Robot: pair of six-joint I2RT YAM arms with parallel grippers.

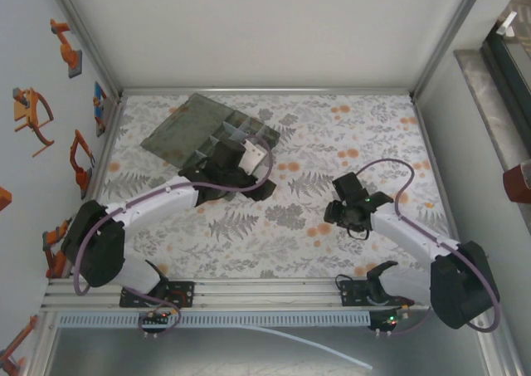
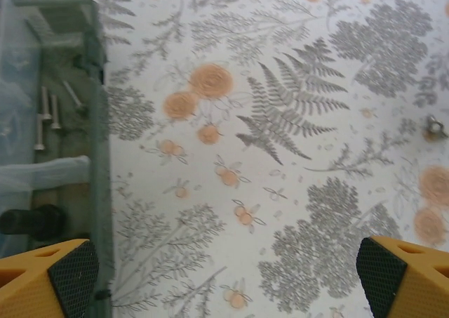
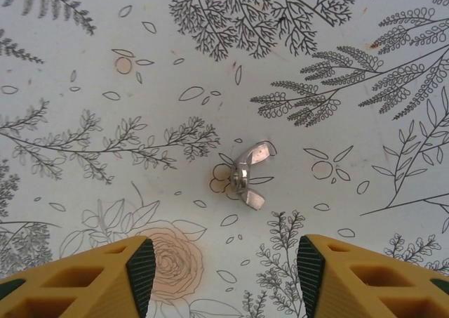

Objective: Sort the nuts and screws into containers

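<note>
While the left arm (image 1: 158,200) stretches low from its base, the left gripper (image 2: 224,283) hangs at the right-hand wall of the organiser box (image 2: 98,121), jaws spread wide, its black pads (image 2: 70,276) gripping nothing. One compartment (image 2: 63,65) beside that wall holds four screws (image 2: 48,114). The next one, nearer the gripper, holds a dark object (image 2: 31,220) too blurred to identify. The lid (image 1: 178,127) lies folded back flat on the box's far left side. Well to the right of the box, the right arm (image 1: 406,235) bends inward over the flowered tablecloth (image 1: 274,235). The right gripper (image 3: 224,269) points down with jaws partly apart and empty. A silver wing nut (image 3: 247,176) rests on the cloth just beyond its fingertips, untouched.
</note>
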